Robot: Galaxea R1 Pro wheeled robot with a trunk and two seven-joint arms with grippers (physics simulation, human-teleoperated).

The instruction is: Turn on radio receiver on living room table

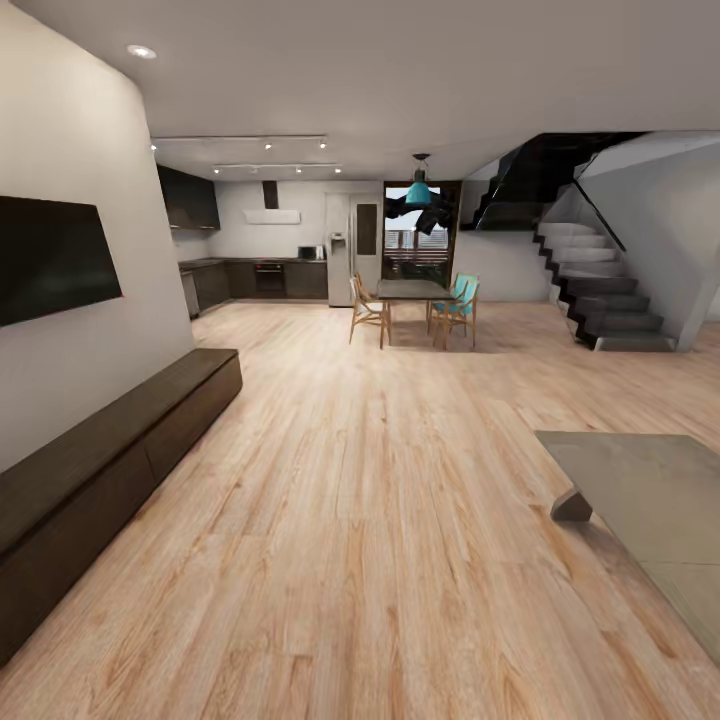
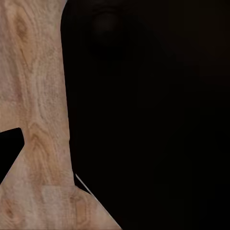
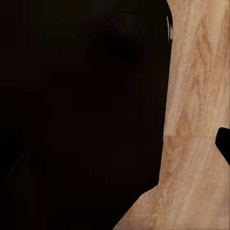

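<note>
We're barely started: only a corner of the desk (image 1: 650,490) in sight, radio unseen; gripper states we can't tell.

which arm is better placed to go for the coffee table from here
Right, tentatively. In the head view the grey coffee table sits at the picture's right, the robot's right side, across the wood floor. The radio is not visible on the part shown, so this is only a guess.

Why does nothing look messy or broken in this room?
Nothing stands out. The grey table sits level on the wood floor, the dining chairs stand upright around their table, and the wall TV hangs straight.
</note>
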